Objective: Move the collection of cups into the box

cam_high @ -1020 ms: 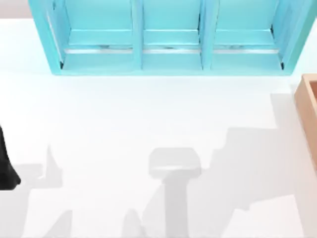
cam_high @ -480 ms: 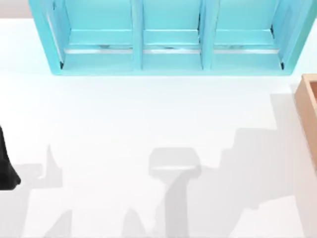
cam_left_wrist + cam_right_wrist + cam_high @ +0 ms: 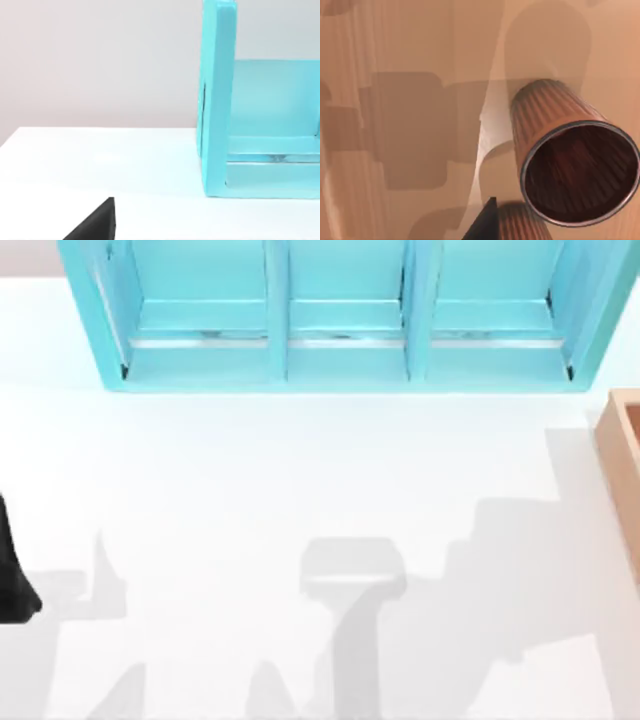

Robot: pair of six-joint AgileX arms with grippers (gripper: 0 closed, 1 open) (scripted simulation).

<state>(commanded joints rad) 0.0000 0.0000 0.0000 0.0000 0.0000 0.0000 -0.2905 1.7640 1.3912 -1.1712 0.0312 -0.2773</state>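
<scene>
Top view: the white desk (image 3: 250, 490) carries a turquoise shelf unit (image 3: 340, 315) along its far edge; the tan box (image 3: 622, 465) sits at the desk's right edge, partly cut off; a black part of the left arm (image 3: 12, 580) is parked at the left edge. Left wrist view: one end of the shelf unit (image 3: 220, 100) stands on the desk; a dark tip (image 3: 97, 222) shows at the frame edge; the state of the left jaws cannot be told. Right wrist view: one cup (image 3: 570, 155) stands inside the box (image 3: 410, 125), open end toward the camera; a second cup (image 3: 520, 222) is just beside it, next to a dark finger (image 3: 482, 225); whether the right jaws are open or closed cannot be told.
</scene>
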